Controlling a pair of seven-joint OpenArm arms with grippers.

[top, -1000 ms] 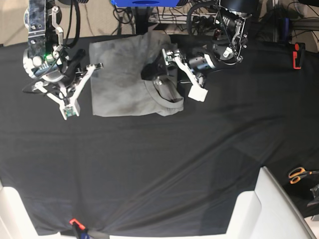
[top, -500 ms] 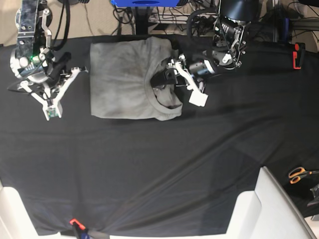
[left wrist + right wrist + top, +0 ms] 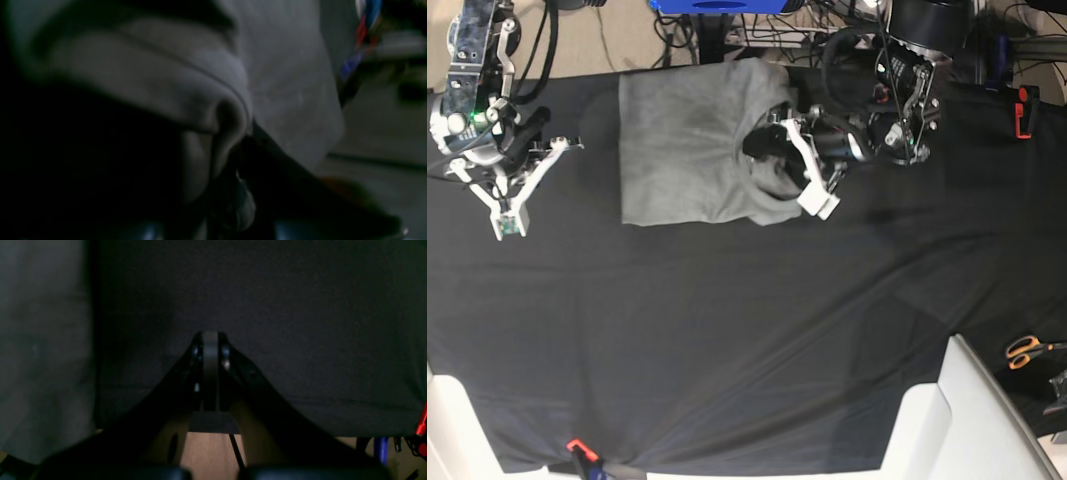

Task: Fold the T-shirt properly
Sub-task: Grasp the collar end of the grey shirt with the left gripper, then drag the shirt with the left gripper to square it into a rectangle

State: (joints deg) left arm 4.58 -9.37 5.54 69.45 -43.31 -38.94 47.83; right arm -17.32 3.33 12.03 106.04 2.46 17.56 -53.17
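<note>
Grey cotton T-shirt (image 3: 685,140), folded on black tablecloth (image 3: 727,330), your left gripper (image 3: 779,150) clamped on its neckline fold, your right gripper (image 3: 210,350) closed, empty, well apart.

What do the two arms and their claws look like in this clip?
Both arms are black with black cables looped around them. The left claw and right claw have black fingers. A green light glows on the right arm. Both wrist views show dark finger silhouettes.
</note>
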